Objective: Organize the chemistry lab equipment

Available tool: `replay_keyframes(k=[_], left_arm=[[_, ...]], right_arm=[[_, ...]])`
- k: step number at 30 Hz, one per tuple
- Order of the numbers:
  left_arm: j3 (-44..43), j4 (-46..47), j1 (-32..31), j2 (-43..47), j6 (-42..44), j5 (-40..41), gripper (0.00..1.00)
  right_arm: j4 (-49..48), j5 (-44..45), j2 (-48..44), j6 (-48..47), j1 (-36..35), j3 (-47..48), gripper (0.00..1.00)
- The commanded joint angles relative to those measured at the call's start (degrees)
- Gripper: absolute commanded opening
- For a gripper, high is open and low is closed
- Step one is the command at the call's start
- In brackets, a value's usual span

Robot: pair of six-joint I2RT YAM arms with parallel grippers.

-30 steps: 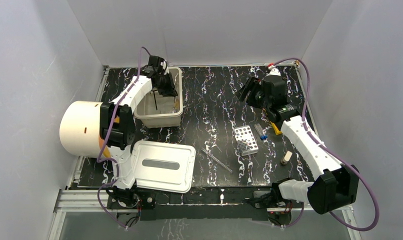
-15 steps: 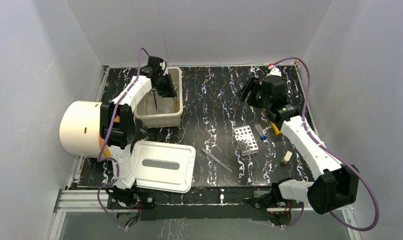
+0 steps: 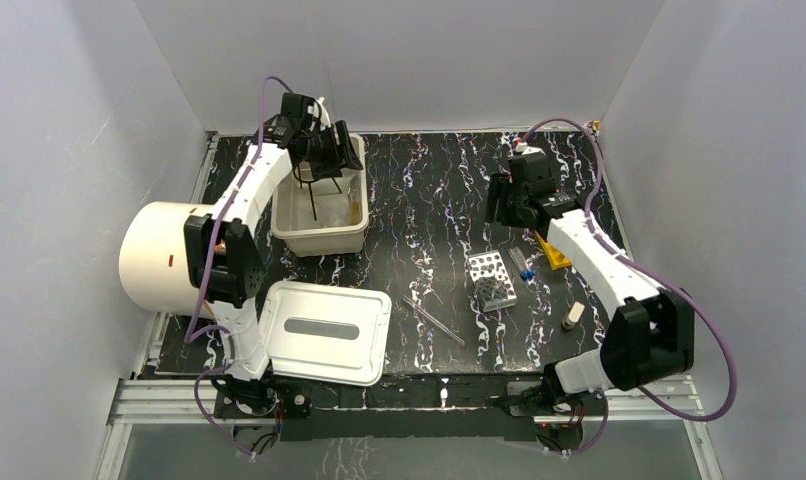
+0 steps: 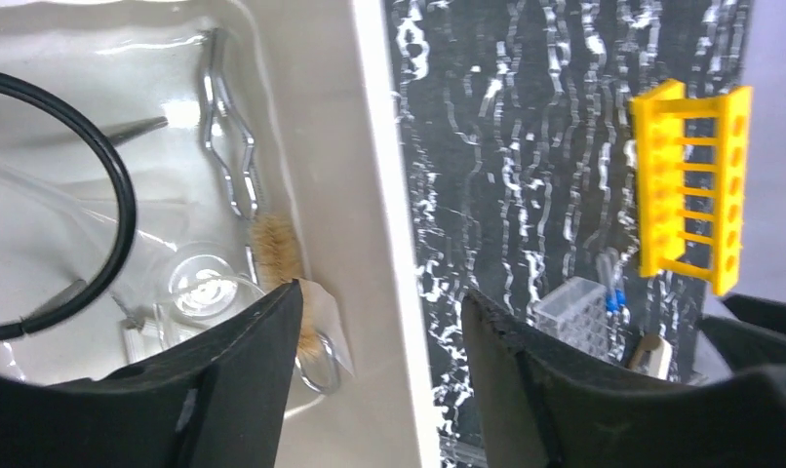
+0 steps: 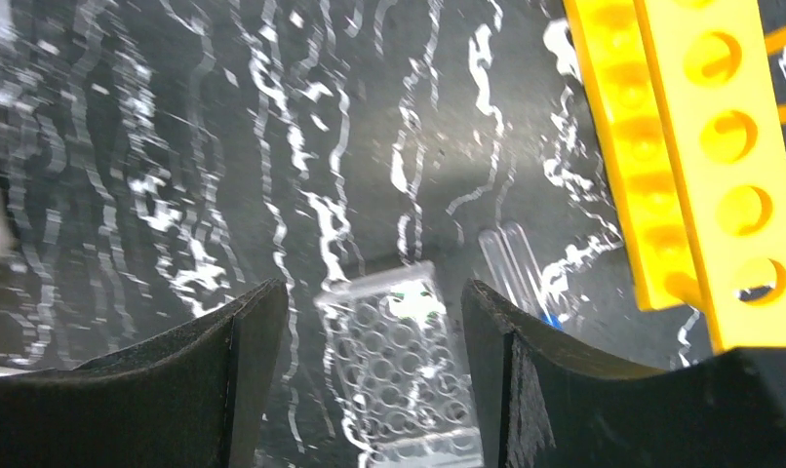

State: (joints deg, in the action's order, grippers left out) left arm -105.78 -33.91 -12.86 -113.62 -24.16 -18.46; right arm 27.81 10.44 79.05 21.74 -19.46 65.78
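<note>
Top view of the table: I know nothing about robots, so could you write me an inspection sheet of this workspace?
Surface: black table with white marbling.
Job's things: silver perforated rack, blue-capped vials and yellow tube rack on the right; glass rods at centre; wire tongs, brush and beaker in the cream bin.
Clutter: bin lid, big cream cylinder, small beige piece.
Grippers: left pincer open over the bin, empty; right pincer open above the table, empty.
Cables: purple cable along each arm.
Surroundings: pale walls; metal frame at the near edge.
</note>
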Motion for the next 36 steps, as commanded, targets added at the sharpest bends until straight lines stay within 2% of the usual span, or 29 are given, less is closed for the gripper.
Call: replay_keyframes(k=[1,5,11,18,24,29,36], left_arm=[[-1.0,-0.1,-0.2,8.6,0.4,-5.6,0.62],[1.2,0.7,-0.2,11.8,1.1,-7.7,0.7],[4.8,0.7,-0.2,16.3,1.7,-10.1,0.74],[6.4,1.5,-0.6,20.5,2.3,-13.0,0.78],[5.8,2.0,-1.4,21.1,2.2,-12.5,0.81],[4.0,-0.7,-1.4,21.6,1.3,-4.4,0.82],[1.0,-5.0,-1.4,22.9,0.3,8.6,0.83]], right_arm=[[5.4,4.8,2.2,-4.6,0.6,2.2,0.74],[4.9,1.3,3.4,-5.9,0.6,1.1,0.74],[3.3,-9.9,3.0,-8.4,-0.3,-0.2,0.74],[2.8,-9.0,1.4,-6.8,-4.2,-3.0,0.74],[2.7,-5.9,0.8,-5.8,-11.9,-4.3,0.74],[0.4,-3.9,1.8,-6.0,-20.7,-4.5,0.75],[-6.4,-4.3,9.0,-5.9,-30.9,-2.9,0.71]])
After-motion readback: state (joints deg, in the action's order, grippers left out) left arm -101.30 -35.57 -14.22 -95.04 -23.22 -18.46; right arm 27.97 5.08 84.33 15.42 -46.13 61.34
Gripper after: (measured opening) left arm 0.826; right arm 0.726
